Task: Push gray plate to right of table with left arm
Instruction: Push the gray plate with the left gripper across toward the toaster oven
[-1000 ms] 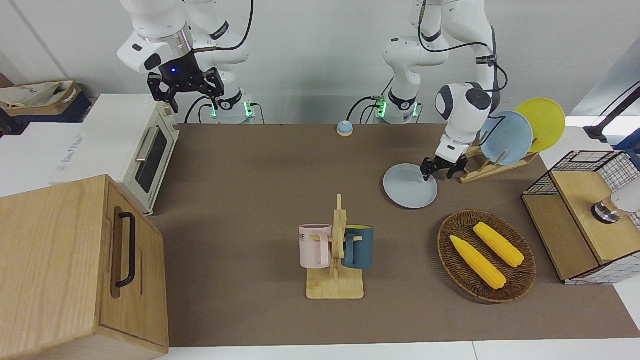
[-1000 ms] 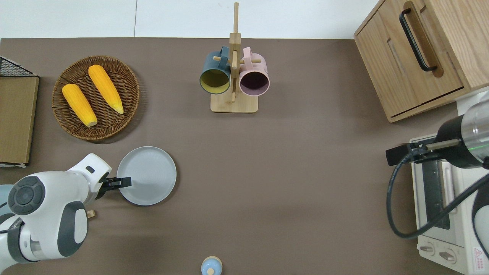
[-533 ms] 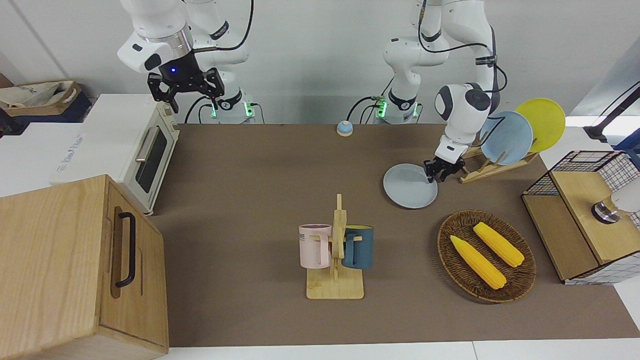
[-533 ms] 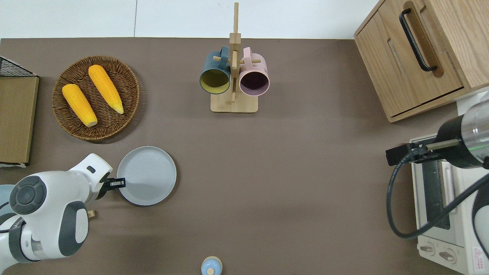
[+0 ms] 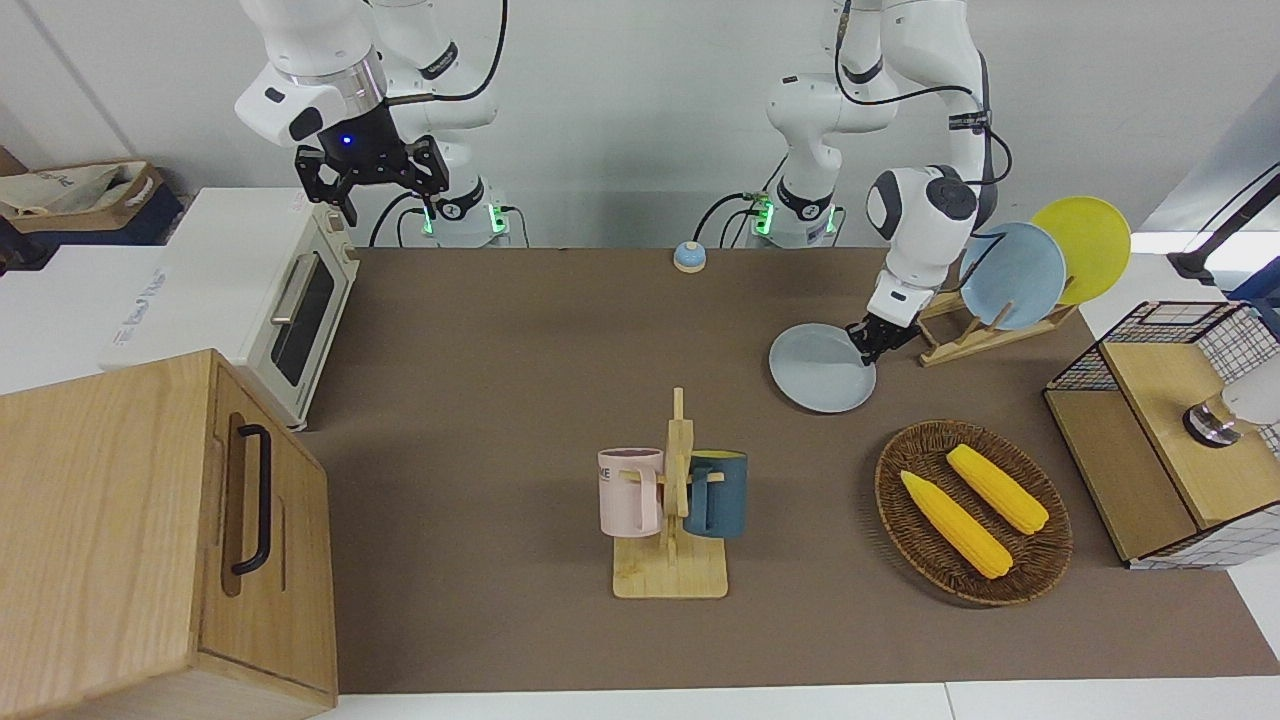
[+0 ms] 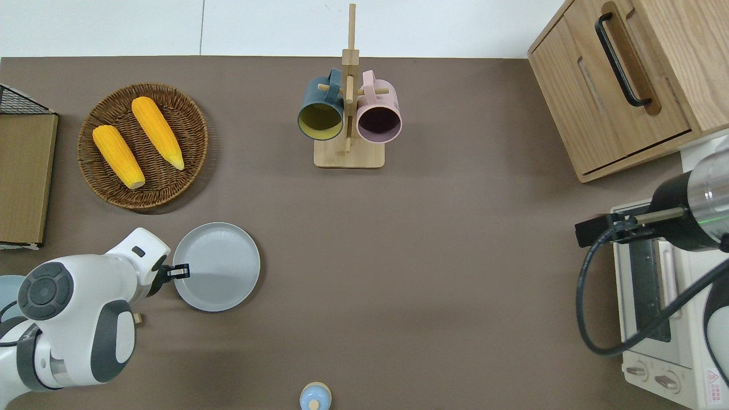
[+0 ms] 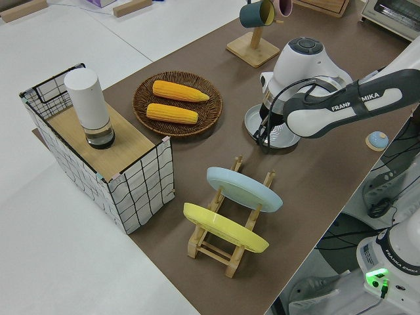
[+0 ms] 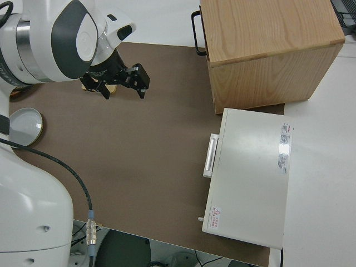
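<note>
At the gray plate's (image 6: pixel 219 266) rim we see the left gripper (image 6: pixel 181 271), fingers drawn together; the right arm is parked.

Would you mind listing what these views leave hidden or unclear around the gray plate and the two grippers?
- Left gripper against the gray plate: too small in the front and overhead views to confirm contact.
- In the left side view, the left arm hides the gripper and part of the plate.
- Sky-blue plate: cut off by the overhead view's edge.
- Toaster oven: partly covered there by the parked right arm.
</note>
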